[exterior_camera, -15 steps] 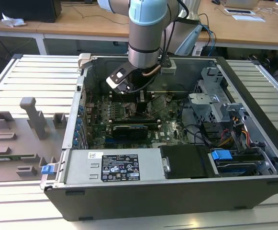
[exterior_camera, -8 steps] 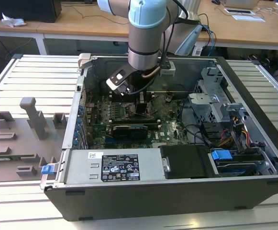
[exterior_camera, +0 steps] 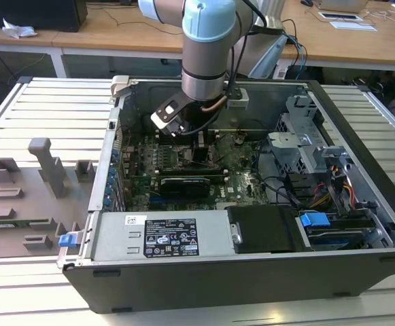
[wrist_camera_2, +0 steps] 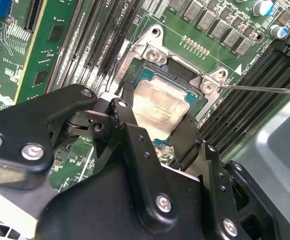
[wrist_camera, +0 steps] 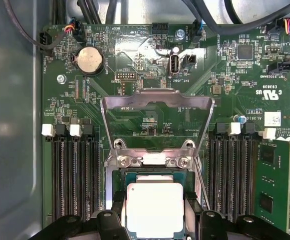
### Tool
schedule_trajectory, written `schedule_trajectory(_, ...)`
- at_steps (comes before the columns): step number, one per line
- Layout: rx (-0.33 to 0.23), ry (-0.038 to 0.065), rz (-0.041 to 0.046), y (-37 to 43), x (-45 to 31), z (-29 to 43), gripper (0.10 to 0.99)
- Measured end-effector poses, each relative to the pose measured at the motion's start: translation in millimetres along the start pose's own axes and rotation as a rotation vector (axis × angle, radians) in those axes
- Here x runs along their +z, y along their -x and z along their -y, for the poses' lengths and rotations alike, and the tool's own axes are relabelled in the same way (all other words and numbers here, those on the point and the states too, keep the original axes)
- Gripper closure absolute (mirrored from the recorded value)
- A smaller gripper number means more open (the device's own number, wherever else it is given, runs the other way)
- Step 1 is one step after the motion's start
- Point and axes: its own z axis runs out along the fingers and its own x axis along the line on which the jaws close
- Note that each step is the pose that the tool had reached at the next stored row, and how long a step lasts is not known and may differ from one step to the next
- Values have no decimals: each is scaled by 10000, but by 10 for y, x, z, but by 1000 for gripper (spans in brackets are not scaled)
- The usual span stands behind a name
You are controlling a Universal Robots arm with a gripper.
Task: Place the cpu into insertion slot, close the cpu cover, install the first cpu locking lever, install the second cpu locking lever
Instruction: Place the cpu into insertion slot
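My gripper [exterior_camera: 200, 146] reaches down into the open computer case [exterior_camera: 115, 115] over the motherboard. In both wrist views its black fingers [wrist_camera: 118, 212] [wrist_camera_2: 124, 116] press against two opposite sides of the cpu [wrist_camera: 154, 210] [wrist_camera_2: 159, 106], a flat silver-grey square. The cpu lies level within the rim of the insertion slot [wrist_camera: 149, 176] [wrist_camera_2: 182, 70]; I cannot tell whether it rests on the contacts. The cpu cover [wrist_camera: 157, 98], a thin metal frame with a large window, stands swung open beyond the slot. A thin wire locking lever [wrist_camera: 200, 185] [wrist_camera_2: 264, 89] sticks out beside the slot, unlatched.
Rows of black memory slots [wrist_camera: 72, 175] [wrist_camera: 232, 170] flank the socket. A long black expansion card [exterior_camera: 183, 183], a grey labelled power-supply box [exterior_camera: 160, 238], a drive cage [exterior_camera: 306, 142] and cables crowd the case. A grey fixture plate [exterior_camera: 27, 197] lies at the exterior view's left.
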Motion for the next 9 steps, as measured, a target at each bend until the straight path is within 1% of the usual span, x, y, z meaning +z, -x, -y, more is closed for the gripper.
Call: schedule_trajectory(9,2,0,0,0,6,5,545)
